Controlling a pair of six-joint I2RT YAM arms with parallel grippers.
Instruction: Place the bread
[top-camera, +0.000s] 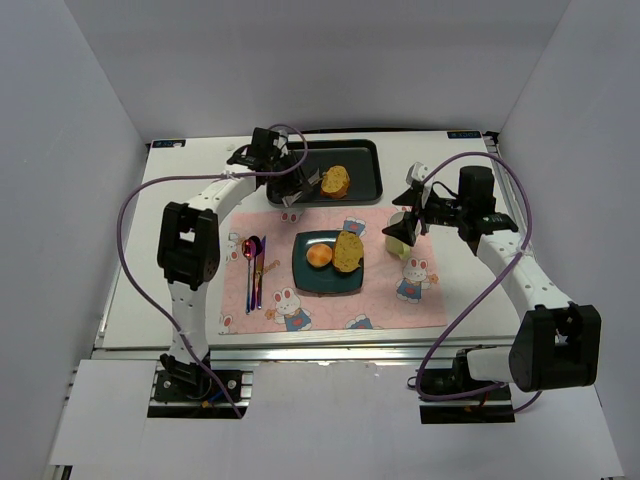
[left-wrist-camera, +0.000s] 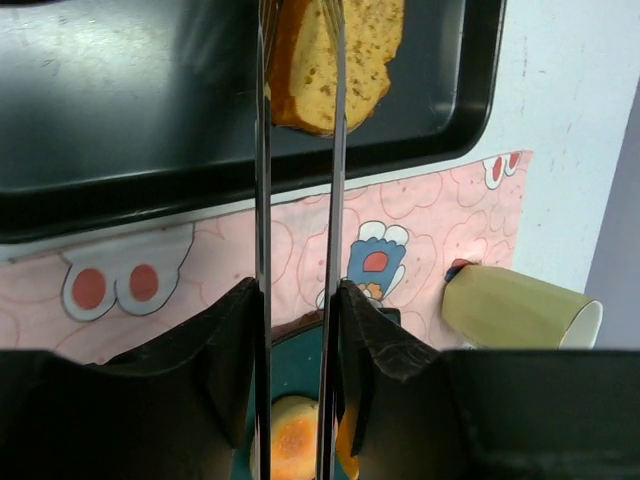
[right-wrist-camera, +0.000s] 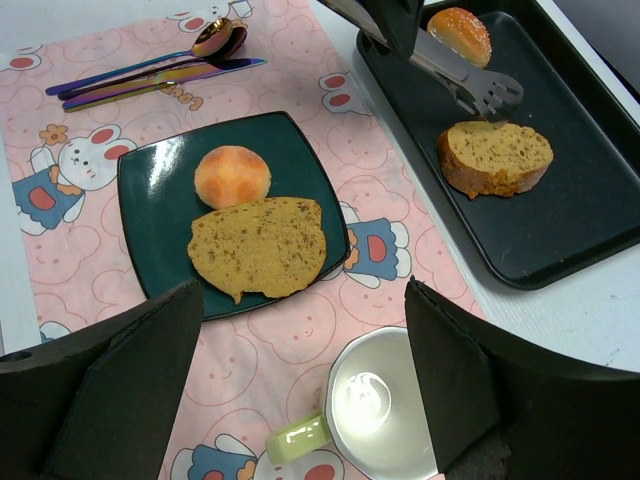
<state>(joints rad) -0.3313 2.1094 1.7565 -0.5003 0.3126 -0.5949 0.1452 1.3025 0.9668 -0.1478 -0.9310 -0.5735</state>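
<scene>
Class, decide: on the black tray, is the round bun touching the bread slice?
Apart. Right wrist view: black tray and tongs show between round bun and bread slice.

I've got the white desk (top-camera: 130, 290) in view now. A pink rabbit-print placemat (top-camera: 330, 308) lies flat on it. Right at the placemat's far edge sits a black tray (top-camera: 366, 172); whether its rim overlaps the placemat, I can't tell. Bare desk shows on the left and right of the placemat.
</scene>
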